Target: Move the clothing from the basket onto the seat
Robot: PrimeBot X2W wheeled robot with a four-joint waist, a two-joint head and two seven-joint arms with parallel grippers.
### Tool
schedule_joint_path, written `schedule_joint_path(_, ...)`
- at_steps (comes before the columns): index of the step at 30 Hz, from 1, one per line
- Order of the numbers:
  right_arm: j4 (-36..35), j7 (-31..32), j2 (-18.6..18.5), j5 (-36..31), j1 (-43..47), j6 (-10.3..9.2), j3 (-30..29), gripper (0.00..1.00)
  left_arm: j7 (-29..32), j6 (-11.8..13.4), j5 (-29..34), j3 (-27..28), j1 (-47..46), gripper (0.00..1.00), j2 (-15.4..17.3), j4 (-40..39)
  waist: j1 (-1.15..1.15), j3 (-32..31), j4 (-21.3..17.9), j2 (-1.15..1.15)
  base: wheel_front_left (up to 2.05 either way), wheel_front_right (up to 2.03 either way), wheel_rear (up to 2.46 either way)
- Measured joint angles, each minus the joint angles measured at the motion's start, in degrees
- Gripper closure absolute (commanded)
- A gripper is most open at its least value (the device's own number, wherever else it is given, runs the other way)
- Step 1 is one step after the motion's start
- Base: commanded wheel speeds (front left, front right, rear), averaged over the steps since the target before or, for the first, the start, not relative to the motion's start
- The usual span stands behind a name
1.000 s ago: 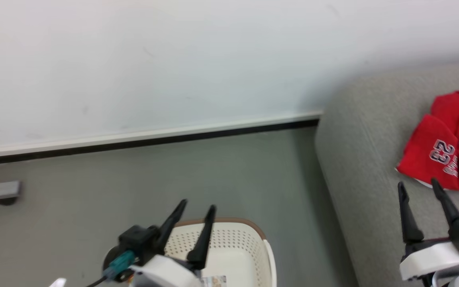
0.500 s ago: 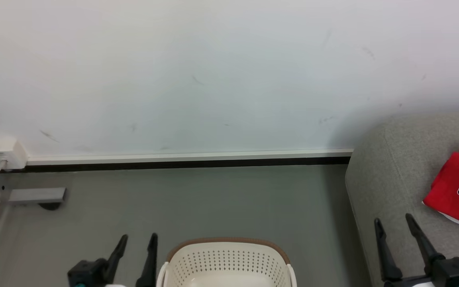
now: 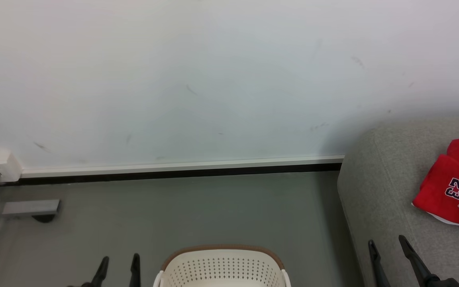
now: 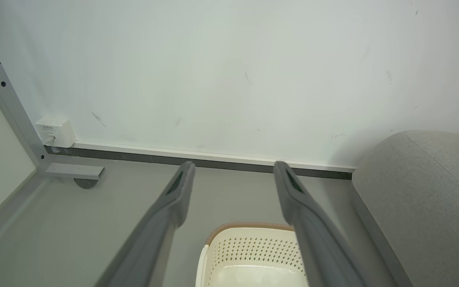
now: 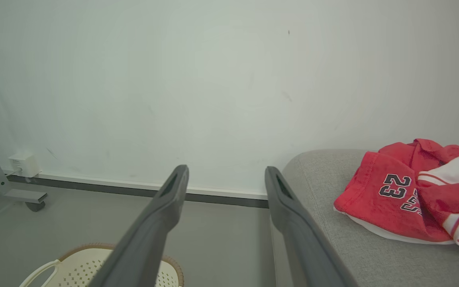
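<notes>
Jaws left and right apart, empty; basket (image 3: 221, 267), and clothing (image 3: 444, 191) on seat (image 3: 377, 191), each partly past view's edge.

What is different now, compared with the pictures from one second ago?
The head camera has turned, so the whole view shifted. The left gripper, earlier over the basket, now stands left of it, apart. Nothing was grasped or released. It and the right gripper stayed open and empty; the clothing stayed on the seat.

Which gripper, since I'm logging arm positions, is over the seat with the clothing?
The right gripper: it stands open over the grey seat, near the red clothing. The left gripper is over the floor, left of the basket.
</notes>
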Motion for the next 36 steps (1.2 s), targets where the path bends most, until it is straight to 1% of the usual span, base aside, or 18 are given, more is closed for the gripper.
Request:
schedule_joint_path(3,0.04,0.00,0.00,0.00,0.03,0.01,-0.19,0.00,0.01,-1.45,0.85,1.33,0.59,0.00,-1.35,0.63,0.00,-0.28,-0.43,0.00,0.00,0.00,0.00)
schedule_joint_path(10,0.36,-0.01,0.01,0.09,0.03,0.01,-0.90,0.00,0.00,-4.33,2.93,3.89,1.33,0.00,-3.41,2.10,0.00,-1.05,-0.57,0.00,0.00,0.00,0.00)
schedule_joint_path(13,0.65,-0.01,0.01,0.09,0.03,0.00,-0.60,0.00,0.00,-5.19,3.81,5.05,1.39,0.00,-3.99,2.35,0.00,-1.29,-0.32,0.00,0.00,0.00,0.00)
schedule_joint_path(25,0.90,0.00,0.01,0.09,0.03,0.01,-0.11,0.00,0.01,-7.28,7.04,7.71,1.66,0.00,-6.16,3.12,0.00,-1.25,0.31,0.00,0.00,0.00,0.00)
schedule_joint_path(26,1.34,0.05,0.03,0.01,0.07,0.01,-0.08,1.00,0.01,-7.28,7.05,7.60,1.70,1.00,-6.30,3.48,0.00,-1.26,0.31,0.00,0.00,0.00,0.00)
schedule_joint_path(29,2.11,0.36,0.10,0.59,0.53,0.01,0.08,1.00,0.52,-7.33,6.50,7.50,1.91,1.00,-6.80,4.60,0.01,-1.23,0.34,0.00,0.00,0.00,0.00)
schedule_joint_path(36,2.19,2.10,0.02,9.29,0.41,0.00,-0.29,1.00,2.74,-8.32,-0.74,8.99,1.51,1.00,-6.98,4.79,0.00,-1.07,0.48,0.00,0.00,0.00,0.00)
